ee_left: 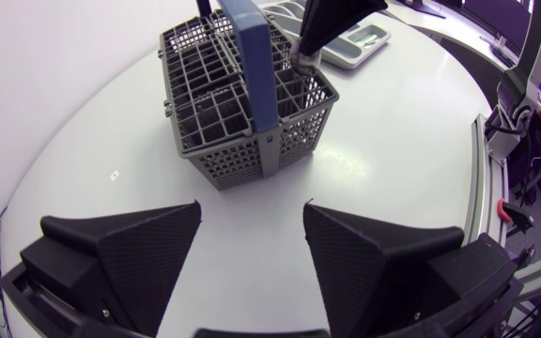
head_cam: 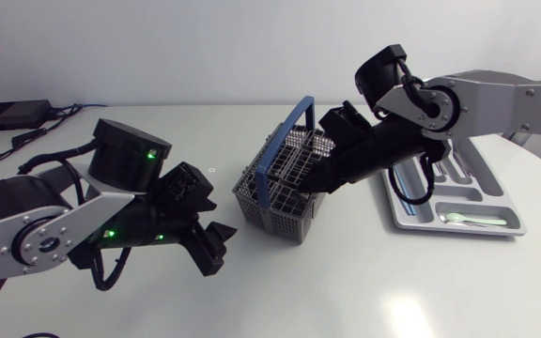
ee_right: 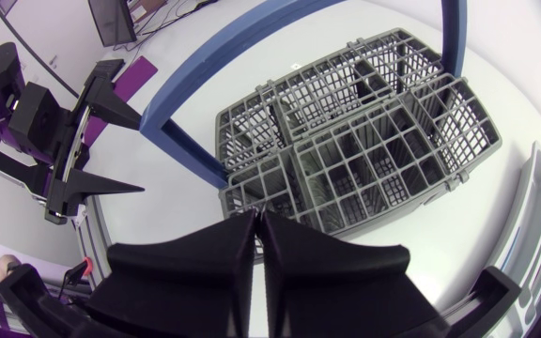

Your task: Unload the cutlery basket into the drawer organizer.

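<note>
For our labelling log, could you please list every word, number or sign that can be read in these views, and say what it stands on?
No text can be read in any view.
The cutlery basket, the drawer organizer, the left gripper and the right gripper show no print.
A tiny mark on the table is too small to read.

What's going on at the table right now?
The right gripper is down at a corner of the grey cutlery basket, fingers closed; whether they pinch a piece isn't visible. The left gripper hangs open short of the basket, holding nothing. The drawer organizer already holds some cutlery.
</note>
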`<control>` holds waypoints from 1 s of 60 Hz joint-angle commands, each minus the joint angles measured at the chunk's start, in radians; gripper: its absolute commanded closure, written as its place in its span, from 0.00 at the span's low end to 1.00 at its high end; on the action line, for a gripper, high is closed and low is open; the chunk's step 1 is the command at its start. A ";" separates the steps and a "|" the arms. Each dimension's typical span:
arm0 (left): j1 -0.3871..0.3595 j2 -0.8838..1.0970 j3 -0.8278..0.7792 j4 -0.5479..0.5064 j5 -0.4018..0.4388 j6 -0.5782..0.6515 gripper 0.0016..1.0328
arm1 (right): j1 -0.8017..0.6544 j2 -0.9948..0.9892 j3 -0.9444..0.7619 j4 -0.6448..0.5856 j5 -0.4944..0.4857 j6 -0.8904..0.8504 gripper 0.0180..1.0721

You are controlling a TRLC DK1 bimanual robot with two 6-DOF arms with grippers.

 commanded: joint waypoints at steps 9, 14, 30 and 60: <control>-0.023 0.019 0.028 -0.004 -0.015 -0.011 0.10 | -0.059 -0.020 -0.043 0.019 -0.001 -0.062 0.94; -0.030 0.021 0.031 -0.004 -0.015 -0.013 0.10 | -0.102 -0.021 -0.068 0.038 -0.073 -0.073 0.95; -0.054 0.042 0.054 -0.010 -0.028 -0.017 0.08 | -0.177 -0.038 -0.063 0.050 -0.248 -0.057 0.95; -0.088 0.084 0.078 -0.008 -0.053 -0.037 0.06 | -0.213 -0.129 0.004 -0.005 -0.406 0.024 0.95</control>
